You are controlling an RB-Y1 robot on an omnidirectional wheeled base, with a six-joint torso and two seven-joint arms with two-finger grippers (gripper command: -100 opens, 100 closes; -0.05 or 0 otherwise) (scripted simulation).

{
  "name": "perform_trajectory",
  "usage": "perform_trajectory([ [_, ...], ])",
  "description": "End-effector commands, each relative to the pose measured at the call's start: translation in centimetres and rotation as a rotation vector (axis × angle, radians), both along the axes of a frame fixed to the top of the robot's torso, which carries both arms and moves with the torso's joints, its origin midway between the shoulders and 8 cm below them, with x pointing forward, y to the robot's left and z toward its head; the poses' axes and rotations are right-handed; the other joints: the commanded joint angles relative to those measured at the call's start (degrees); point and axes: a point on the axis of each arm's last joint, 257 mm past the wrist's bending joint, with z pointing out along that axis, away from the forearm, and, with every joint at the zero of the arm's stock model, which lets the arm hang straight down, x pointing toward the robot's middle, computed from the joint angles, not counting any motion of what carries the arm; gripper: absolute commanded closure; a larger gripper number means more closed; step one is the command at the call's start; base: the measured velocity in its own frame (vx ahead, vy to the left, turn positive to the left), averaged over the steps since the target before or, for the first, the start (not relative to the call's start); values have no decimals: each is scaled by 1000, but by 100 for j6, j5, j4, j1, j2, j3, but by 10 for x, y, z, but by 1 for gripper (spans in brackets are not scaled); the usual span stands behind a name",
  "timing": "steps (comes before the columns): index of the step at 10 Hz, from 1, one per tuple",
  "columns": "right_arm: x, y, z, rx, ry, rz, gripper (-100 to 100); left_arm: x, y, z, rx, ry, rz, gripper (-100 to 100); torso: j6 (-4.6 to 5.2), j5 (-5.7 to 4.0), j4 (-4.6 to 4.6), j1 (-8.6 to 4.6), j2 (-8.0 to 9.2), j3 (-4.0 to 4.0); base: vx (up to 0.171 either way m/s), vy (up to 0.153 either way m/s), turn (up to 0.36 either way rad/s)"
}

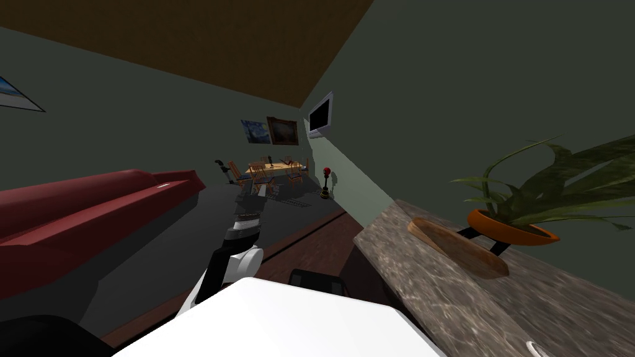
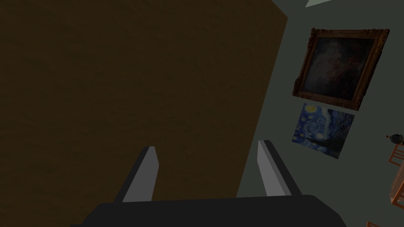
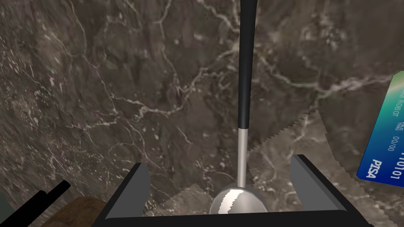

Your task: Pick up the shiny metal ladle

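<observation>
- Jaws of the right gripper (image 3: 219, 161) are found open, with one finger on each side of the ladle (image 3: 245, 118) and neither touching it.
- Ladle is recorded lying flat on the marble counter (image 3: 118, 98). Its shiny bowl sits between the fingers, close to the gripper body. Its stem runs straight away from the gripper, silver at first and then black.
- Bare marble is noted all along the handle on both sides.
- Blue card (image 3: 384, 138) is seen on the counter beyond one finger, well apart from the ladle.
- Brown wooden piece (image 3: 79, 211) and two black bars (image 3: 35, 201) are seen beyond the other finger, near the gripper body and apart from the bowl.
- In the head view the counter's near edge is observed running just right of the robot. A wooden board (image 1: 459, 248) and a potted plant (image 1: 533, 198) stand further along the counter.
- Open floor (image 1: 186, 248) is noted between the counter and a red sofa (image 1: 74, 211) on the left.
- Right gripper is posed low over the counter, pointing along the ladle's handle.
- Left arm (image 1: 248, 223) is held stretched forward over the floor, away from the counter. The left gripper (image 2: 208, 146) is open and nothing is held.
</observation>
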Motion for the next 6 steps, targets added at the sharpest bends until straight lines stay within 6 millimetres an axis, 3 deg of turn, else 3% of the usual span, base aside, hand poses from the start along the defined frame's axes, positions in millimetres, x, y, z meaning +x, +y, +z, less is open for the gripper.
perform_trajectory([
  [1,-8,-7,2,-11,5,-9,-100,0,0,0,0,0,0,0,0,0,0,0,0,0,19,5,27],
  [5,-13,-7,-4,-2,-6,8,-100,0,0,0,0,0,0,0,2,1,0,0,4,2,16,5,22],
  [6,-25,-15,1,-21,4,-19,-100,0,0,0,0,0,0,0,0,-1,0,-1,3,1,19,4,28],
])
